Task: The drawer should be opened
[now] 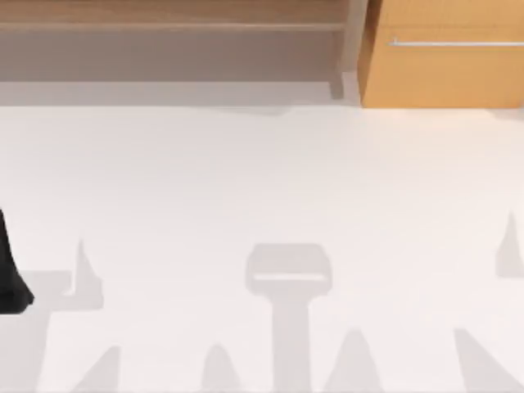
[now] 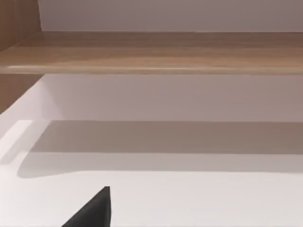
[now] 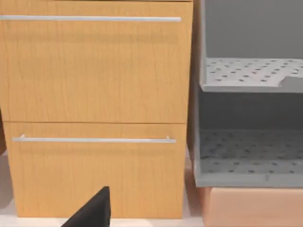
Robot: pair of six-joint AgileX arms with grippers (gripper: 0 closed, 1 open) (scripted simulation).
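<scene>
Nearest to me in the right wrist view is the dark tip of my right pincer (image 3: 92,210), low in front of the cabinet; I cannot tell how far it is open, and I see nothing held in it. In the left wrist view the dark tip of my left pincer (image 2: 92,210) hangs over the plain white desk (image 2: 189,198), and there too I cannot tell its opening. From above, my left arm (image 1: 10,274) is a black shape at the desk's left edge.

Beyond my right pincer stands the boxy light orange-tan wooden drawer (image 3: 94,168), its front flush and shut, with a thin horizontal silver bar handle (image 3: 94,139) across its upper part. A second front of the same wood sits directly above it. Just beside these is a grey rack with perforated shelves (image 3: 251,71). From above, the orange-tan unit stands at the desk's far right corner.

Farthest, along the back to the left, runs the long duller brown wooden shelf unit with a grey recess (image 1: 164,41).
</scene>
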